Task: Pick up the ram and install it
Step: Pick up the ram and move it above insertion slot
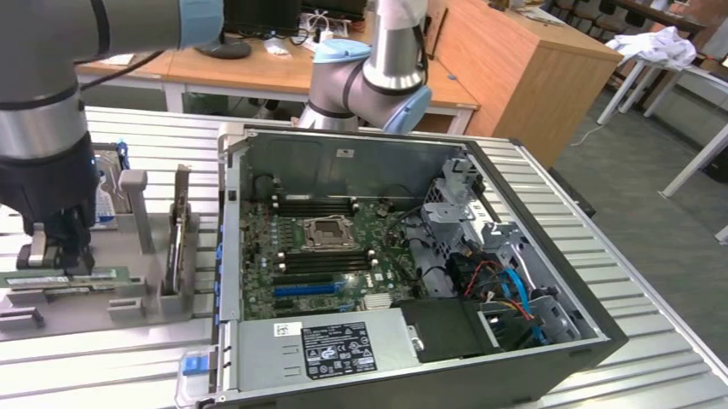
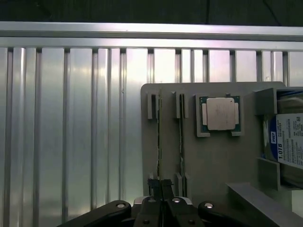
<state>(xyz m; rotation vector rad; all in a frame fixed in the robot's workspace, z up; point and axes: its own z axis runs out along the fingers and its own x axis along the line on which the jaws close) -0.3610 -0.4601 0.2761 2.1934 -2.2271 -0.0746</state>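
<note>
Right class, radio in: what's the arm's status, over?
Gripper shut on the ram. Ram held above the grey holder. Second stick alongside, not gripped.

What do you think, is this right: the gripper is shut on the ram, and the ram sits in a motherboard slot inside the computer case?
No. The gripper is shut on the ram, but the ram is held above the grey holder on the table beside the computer case, not in a motherboard slot. The exterior view shows it.
</note>
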